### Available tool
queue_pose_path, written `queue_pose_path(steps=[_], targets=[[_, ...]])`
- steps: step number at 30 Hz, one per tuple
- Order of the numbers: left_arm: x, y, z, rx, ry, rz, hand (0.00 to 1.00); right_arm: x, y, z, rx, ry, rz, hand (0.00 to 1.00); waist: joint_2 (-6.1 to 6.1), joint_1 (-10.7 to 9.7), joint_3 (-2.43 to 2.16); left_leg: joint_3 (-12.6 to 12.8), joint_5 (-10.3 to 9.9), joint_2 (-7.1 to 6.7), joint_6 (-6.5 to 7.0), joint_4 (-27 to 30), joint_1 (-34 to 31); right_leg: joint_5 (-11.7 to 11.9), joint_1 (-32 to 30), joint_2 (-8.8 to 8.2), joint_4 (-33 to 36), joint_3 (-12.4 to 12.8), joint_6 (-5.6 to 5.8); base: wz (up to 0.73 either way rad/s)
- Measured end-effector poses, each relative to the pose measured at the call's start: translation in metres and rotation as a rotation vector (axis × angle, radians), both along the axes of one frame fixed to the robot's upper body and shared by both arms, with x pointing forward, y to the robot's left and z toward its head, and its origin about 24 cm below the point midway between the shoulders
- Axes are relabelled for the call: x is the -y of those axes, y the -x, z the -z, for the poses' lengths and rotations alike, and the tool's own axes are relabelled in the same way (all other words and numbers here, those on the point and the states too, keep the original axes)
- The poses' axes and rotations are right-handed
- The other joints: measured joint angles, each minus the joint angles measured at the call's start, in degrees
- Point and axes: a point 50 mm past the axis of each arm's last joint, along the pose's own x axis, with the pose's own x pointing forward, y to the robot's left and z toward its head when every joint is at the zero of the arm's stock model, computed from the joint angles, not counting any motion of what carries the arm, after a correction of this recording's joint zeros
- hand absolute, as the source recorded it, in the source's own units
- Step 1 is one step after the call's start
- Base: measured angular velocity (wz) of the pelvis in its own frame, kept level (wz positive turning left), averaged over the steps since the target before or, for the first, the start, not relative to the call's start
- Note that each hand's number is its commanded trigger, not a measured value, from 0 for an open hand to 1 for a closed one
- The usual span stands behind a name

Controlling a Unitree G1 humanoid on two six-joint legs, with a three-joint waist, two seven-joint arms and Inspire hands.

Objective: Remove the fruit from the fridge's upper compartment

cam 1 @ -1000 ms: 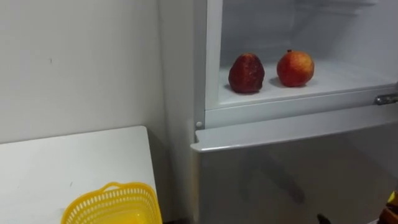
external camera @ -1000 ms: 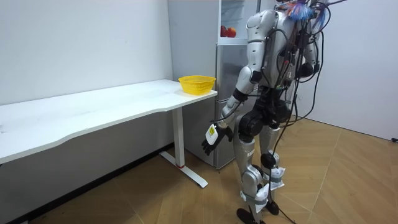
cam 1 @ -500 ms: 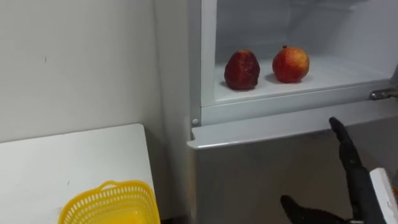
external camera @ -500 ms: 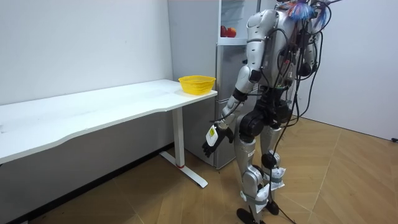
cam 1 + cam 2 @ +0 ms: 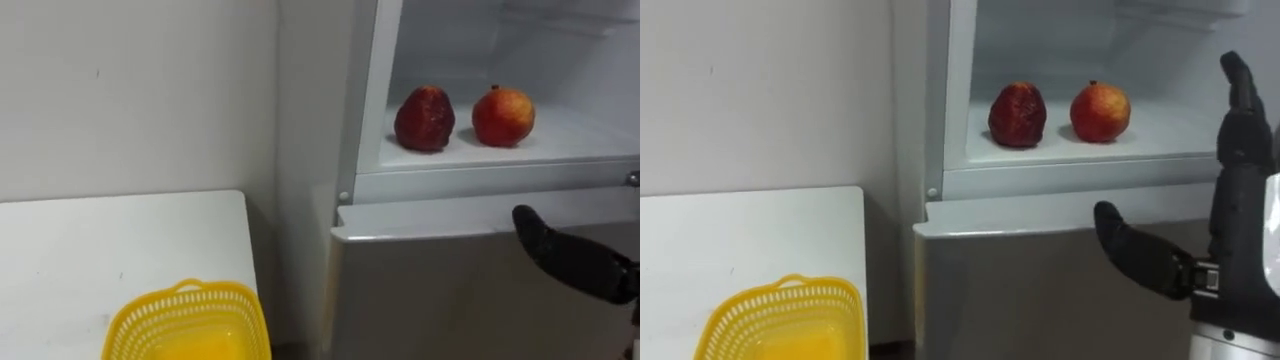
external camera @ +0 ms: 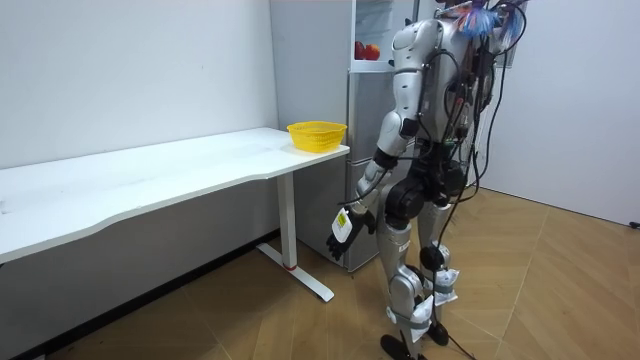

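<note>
Risen since earlier, the right hand (image 5: 1238,220) holds straight fingers (image 5: 1237,100) wide, empty, beside a wrinkled dark-red fruit (image 5: 1017,114) and a smooth red-orange fruit (image 5: 1100,111); left hand (image 6: 342,226) hangs relaxed.

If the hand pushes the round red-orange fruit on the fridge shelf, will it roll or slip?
The red-orange fruit looks round, so it would probably roll on the flat shelf. Its skin seems smooth and glossy, so perhaps slippery.

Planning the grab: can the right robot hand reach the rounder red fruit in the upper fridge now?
Probably yes. The upper compartment stands open, and the open right robot hand hovers before it, right of the rounder red fruit, nothing between them.
</note>
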Motion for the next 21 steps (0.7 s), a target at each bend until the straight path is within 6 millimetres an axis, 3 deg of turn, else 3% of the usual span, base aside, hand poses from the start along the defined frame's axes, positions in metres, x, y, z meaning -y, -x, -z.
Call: queue_pose_path(steps=[4, 9, 12, 21], targets=[[0.001, -0.002, 0.000, 0.003, 0.007, -0.009, 0.00, 0.004, -0.002, -0.007, 0.026, -0.007, 0.018, 0.00, 0.01, -0.02, 0.23, -0.72, 0.06, -0.06, -0.06, 0.18, -0.61, -0.02, -0.20, -0.25, -0.03, -0.98, -0.03, 0.14], [-0.003, -0.002, -0.001, -0.002, 0.002, 0.005, 0.00, 0.004, -0.009, -0.026, 0.095, 0.004, 0.007, 0.00, -0.94, 0.48, 0.33, -1.82, 0.74, -0.42, -0.22, 0.15, -0.63, -0.18, -0.13, -0.76, -0.25, -1.78, -0.20, 0.09], [-0.004, -0.002, -0.002, -0.007, -0.009, 0.030, 0.00, 0.006, -0.015, -0.030, 0.086, 0.009, -0.009, 0.00, -1.41, 0.73, 0.01, -2.28, 0.75, -0.46, -0.22, 0.17, -0.54, -0.08, 0.33, -0.74, -0.66, -1.90, -0.21, 0.07], [-0.004, -0.003, -0.002, -0.008, 0.000, 0.030, 0.00, 0.002, -0.024, -0.043, 0.099, -0.054, -0.098, 0.00, -1.02, 2.87, 0.27, -3.13, 0.77, -0.59, -0.19, 0.18, -0.62, -0.05, 0.81, -0.76, -0.76, -3.24, -0.16, 0.05]])
